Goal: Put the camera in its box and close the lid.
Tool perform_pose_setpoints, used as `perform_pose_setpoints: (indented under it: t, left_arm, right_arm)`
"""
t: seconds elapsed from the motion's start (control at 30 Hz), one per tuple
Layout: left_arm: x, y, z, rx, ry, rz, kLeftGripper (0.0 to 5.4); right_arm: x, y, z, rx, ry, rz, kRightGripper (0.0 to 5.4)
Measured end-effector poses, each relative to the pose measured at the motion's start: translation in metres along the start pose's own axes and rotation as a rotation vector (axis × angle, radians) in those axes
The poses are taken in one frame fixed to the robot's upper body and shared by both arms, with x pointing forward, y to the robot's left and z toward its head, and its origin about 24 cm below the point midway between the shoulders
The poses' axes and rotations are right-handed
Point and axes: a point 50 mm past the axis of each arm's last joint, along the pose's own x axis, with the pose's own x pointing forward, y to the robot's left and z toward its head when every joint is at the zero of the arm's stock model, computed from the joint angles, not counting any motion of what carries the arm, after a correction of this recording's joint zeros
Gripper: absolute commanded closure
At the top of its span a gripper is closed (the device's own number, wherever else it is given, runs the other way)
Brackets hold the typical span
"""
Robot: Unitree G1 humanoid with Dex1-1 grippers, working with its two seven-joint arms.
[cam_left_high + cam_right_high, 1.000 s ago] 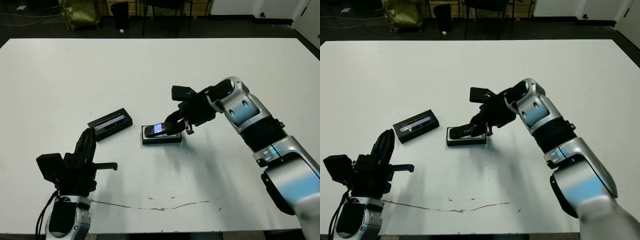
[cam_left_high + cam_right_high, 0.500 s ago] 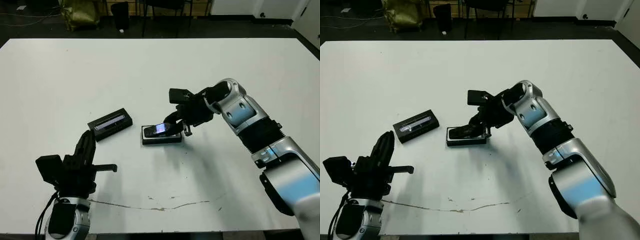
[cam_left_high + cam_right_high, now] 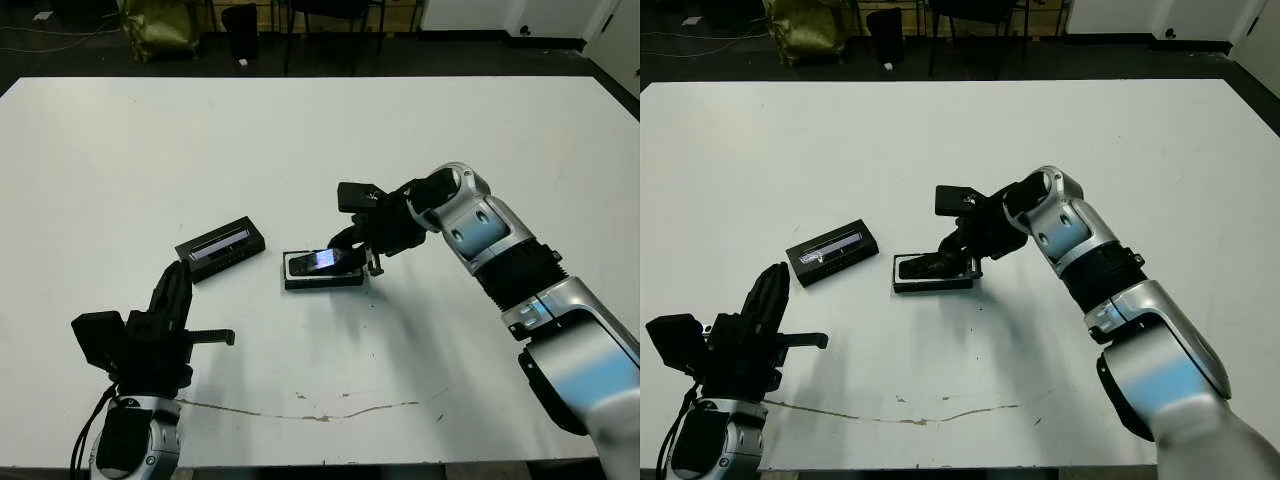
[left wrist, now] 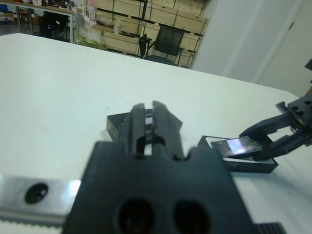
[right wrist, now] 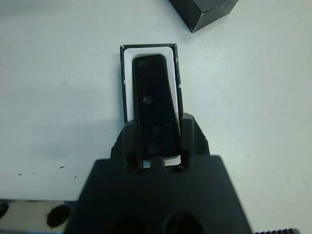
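The box (image 3: 300, 281), a shallow black tray with a white inside, lies mid-table. The camera (image 3: 322, 261), a slim black bar with a bluish sheen, slants over it. Its far end rests inside the box (image 5: 128, 78) and its near end is raised. My right gripper (image 3: 352, 254) is shut on that raised end, and in the right wrist view both fingers (image 5: 127, 142) flank the camera (image 5: 155, 105). The lid (image 3: 220, 248), black with a silvery strip, lies apart to the left of the box. My left gripper (image 3: 176, 288) hovers near the front left, shut and holding nothing, short of the lid (image 4: 114, 125).
A thin cracked scuff line (image 3: 320, 412) runs along the table near its front edge. Beyond the far edge stand chair legs (image 3: 320, 30) and a yellowish bag (image 3: 160, 25) on a dark floor. White table top (image 3: 300, 130) stretches behind the box.
My right wrist has edged a little left and down, settling the camera lower over the box. The left arm and the lid have not moved.
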Motion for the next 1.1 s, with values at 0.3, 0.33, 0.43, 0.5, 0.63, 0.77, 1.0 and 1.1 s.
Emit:
perform_pose_setpoints:
  t: [0.3, 0.33, 0.43, 0.5, 0.63, 0.77, 1.0, 1.1]
  left_arm:
    - [-0.001, 0.000, 0.000, 0.000, -0.010, 0.000, 5.40]
    - [-0.001, 0.000, 0.001, -0.001, -0.010, -0.001, 5.40]
    - [-0.001, 0.000, 0.000, -0.002, -0.009, -0.001, 5.40]
    - [-0.001, 0.000, 0.000, -0.002, -0.008, -0.001, 5.40]
    - [-0.001, 0.000, -0.001, -0.002, -0.011, -0.004, 5.40]
    - [-0.001, 0.000, -0.002, -0.002, -0.008, -0.003, 5.40]
    - [-0.002, 0.001, -0.002, -0.011, -0.008, -0.001, 5.40]
    - [-0.002, 0.001, -0.002, -0.012, -0.013, -0.004, 5.40]
  right_arm:
    - [0.002, 0.002, 0.001, 0.018, -0.002, -0.008, 5.00]
    - [0.003, 0.003, 0.001, 0.016, -0.002, -0.010, 5.00]
    - [0.004, 0.004, 0.001, 0.014, -0.005, -0.017, 5.00]
    - [0.005, 0.005, 0.001, 0.011, -0.005, -0.023, 5.00]
    - [0.007, 0.007, 0.001, -0.008, 0.004, -0.044, 4.82]
    - [0.010, 0.009, -0.001, -0.001, -0.006, -0.055, 3.95]
    - [0.016, 0.013, 0.007, -0.032, -0.055, -0.111, 2.48]
    - [0.015, 0.013, 0.007, -0.035, -0.059, -0.124, 1.86]
